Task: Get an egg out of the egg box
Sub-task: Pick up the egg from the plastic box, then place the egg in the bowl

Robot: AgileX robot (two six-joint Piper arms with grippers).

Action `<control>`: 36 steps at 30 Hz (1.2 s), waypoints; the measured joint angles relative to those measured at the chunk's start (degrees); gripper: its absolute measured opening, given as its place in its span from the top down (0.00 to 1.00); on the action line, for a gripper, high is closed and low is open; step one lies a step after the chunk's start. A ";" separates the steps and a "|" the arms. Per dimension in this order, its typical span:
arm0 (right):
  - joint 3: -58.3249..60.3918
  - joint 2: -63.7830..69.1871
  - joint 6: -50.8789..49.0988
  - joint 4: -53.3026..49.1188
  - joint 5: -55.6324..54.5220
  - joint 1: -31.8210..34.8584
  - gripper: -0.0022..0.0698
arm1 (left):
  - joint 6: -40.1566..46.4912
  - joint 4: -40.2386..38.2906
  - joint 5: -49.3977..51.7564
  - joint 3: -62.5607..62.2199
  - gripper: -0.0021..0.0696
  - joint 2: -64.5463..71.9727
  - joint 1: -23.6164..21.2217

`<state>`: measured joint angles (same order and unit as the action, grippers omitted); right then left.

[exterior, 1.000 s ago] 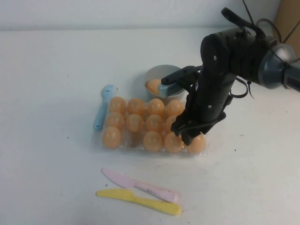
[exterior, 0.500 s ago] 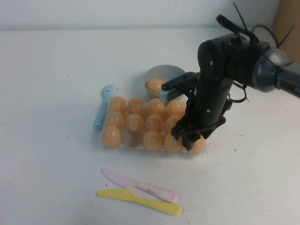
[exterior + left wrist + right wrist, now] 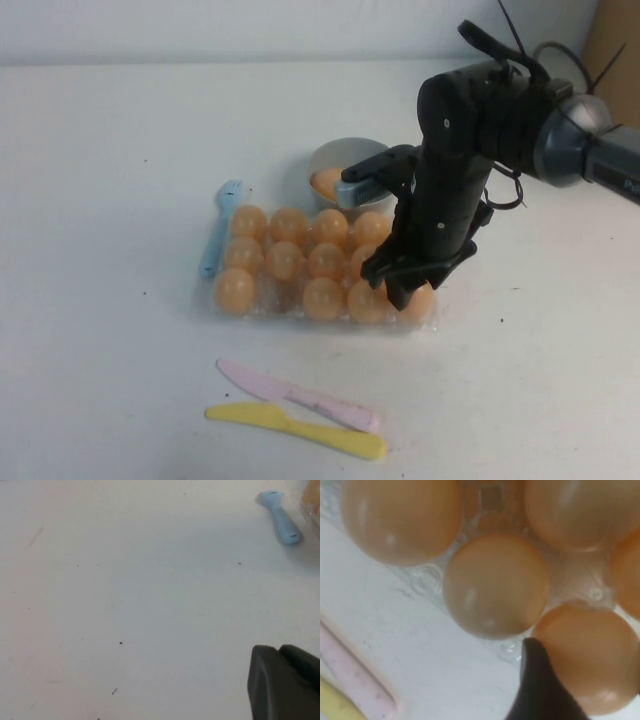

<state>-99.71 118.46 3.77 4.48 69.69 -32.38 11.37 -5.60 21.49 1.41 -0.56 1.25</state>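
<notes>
The right gripper [image 3: 408, 292] stands low over the near right corner of the egg box [image 3: 225, 312], and across the last second it has shifted slightly left and settled closer onto the corner egg [image 3: 418, 302]. The egg remains seated in its cup at that corner, partly hidden by the fingers. In the right wrist view one dark fingertip [image 3: 540, 690] lies against the side of that egg [image 3: 592, 655], but whether the fingers have closed on it cannot be told. In my judgement the grasp is being set and the lift has not begun. The left gripper [image 3: 285, 685] hangs over bare table, well apart from the tray, near the blue fork [image 3: 280, 517]; it is closed.
</notes>
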 joint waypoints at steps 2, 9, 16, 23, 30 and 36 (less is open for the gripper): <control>-1.95 0.09 -0.29 0.00 0.39 0.00 0.49 | 0.00 0.00 0.00 0.00 0.98 0.00 0.00; -4.71 -1.96 -0.35 0.36 0.66 0.00 0.50 | 0.00 0.00 0.00 0.00 0.98 0.00 0.00; -6.76 -5.07 -0.48 -2.09 0.98 0.00 0.50 | 0.00 0.00 0.00 0.00 0.98 0.00 0.00; -10.82 -4.79 -0.56 -7.28 -7.30 0.00 0.50 | 0.00 0.00 0.00 0.00 0.98 0.00 0.00; -13.28 2.39 -0.70 -7.82 -20.79 1.79 0.49 | 0.00 0.00 0.00 0.00 0.98 0.00 0.00; -16.96 9.90 -0.80 -7.86 -23.72 2.90 0.43 | 0.00 0.00 0.00 0.00 0.98 0.00 0.00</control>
<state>-116.67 128.36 2.96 -3.38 45.97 -29.48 11.37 -5.60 21.49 1.41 -0.56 1.25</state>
